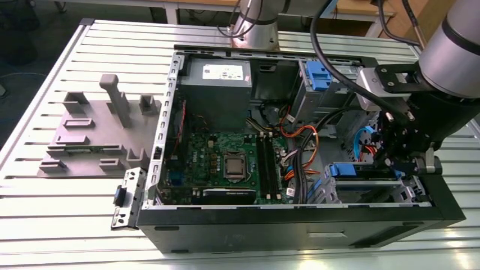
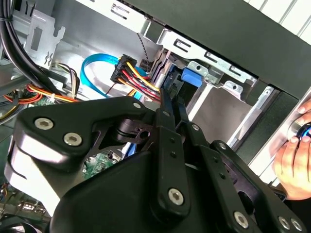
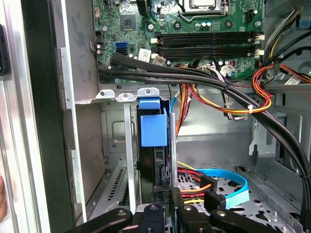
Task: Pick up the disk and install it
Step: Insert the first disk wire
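Observation:
The disk (image 1: 343,170) sits in the drive cage at the front corner of the open computer case (image 1: 300,216), at the exterior view's right, with its blue carrier rail showing. In the first wrist view the disk (image 3: 154,131) appears edge-on, standing between the cage's metal rails, its blue tab at the far end. My gripper (image 3: 165,196) reaches down into that bay, and its thin black fingers (image 2: 165,126) come together on the disk's near edge beside the blue tab (image 2: 191,77). In the exterior view the gripper's (image 1: 396,163) fingertips are hidden inside the cage.
Bundled black, orange and red cables (image 3: 218,92) and a blue flat cable (image 3: 228,177) run close beside the bay. The motherboard (image 1: 225,163), a grey power-supply box (image 1: 217,90) and another blue carrier (image 1: 318,76) fill the case. A grey fixture (image 1: 98,129) lies on the table. A person's hand (image 2: 294,160) rests outside the case.

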### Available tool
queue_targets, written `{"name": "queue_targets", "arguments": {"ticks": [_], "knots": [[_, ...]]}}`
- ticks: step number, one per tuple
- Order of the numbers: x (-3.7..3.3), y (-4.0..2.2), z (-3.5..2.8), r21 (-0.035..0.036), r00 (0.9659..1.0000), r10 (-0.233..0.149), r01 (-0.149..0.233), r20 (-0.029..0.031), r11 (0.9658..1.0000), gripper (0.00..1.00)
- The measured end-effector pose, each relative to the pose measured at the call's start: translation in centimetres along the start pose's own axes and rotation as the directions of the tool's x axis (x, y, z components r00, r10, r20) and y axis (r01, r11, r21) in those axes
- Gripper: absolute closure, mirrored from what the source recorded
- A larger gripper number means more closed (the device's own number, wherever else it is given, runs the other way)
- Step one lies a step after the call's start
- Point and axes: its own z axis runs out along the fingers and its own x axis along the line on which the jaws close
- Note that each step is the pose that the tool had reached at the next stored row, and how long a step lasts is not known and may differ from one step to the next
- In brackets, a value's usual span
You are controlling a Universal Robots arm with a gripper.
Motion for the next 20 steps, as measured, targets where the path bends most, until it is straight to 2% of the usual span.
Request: {"name": "queue_targets", "arguments": {"ticks": [20], "knots": [[0.01, 0.07, 0.53, 0.0, 1.0, 0.0, 0.0, 0.0, 1.0, 0.83]]}}
